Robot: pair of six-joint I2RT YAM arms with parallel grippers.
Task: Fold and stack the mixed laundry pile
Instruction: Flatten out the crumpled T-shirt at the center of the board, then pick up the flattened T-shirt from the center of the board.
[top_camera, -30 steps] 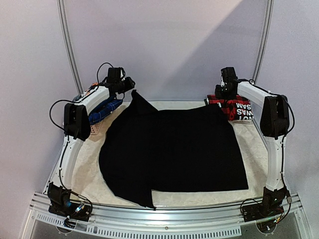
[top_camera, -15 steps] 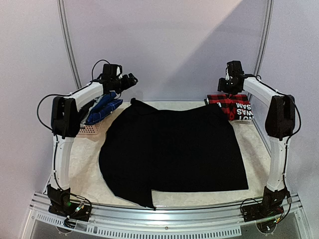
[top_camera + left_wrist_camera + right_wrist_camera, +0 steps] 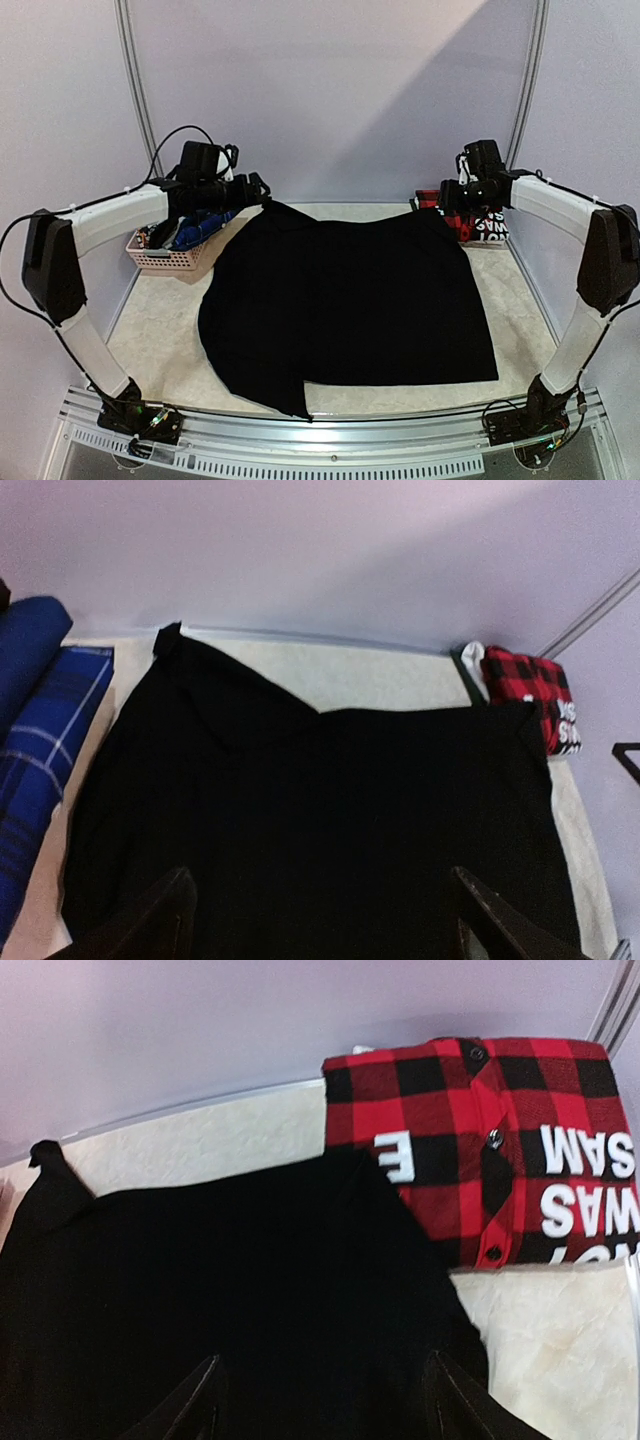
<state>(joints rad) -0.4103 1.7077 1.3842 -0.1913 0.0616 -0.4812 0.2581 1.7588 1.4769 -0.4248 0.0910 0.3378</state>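
We are looking at a big black garment (image 3: 340, 300) that is lying flat and spread out over the middle of the table (image 3: 160, 340). It is reaching from near the front edge almost to the back edge. One pointy bit of it is sticking out toward the back left corner.

A pale basket (image 3: 165, 262) is sitting at the back left corner of the table. A blue plaid shirt (image 3: 195, 228) is lying in it and poking out over the rim.

A red and black checked shirt (image 3: 485, 228) is lying folded at the back right corner. We are seeing big white letters on it. The back right corner of the black garment is touching this shirt.

The left gripper (image 3: 255, 188) is hanging in the air near the basket, by the pointy bit of the black garment. Its fingers (image 3: 170, 920) are standing wide apart and are holding nothing.

The right gripper (image 3: 450, 195) is hanging in the air over the red and black checked shirt. Its fingers (image 3: 195, 1405) are standing apart too, and nothing is between them.
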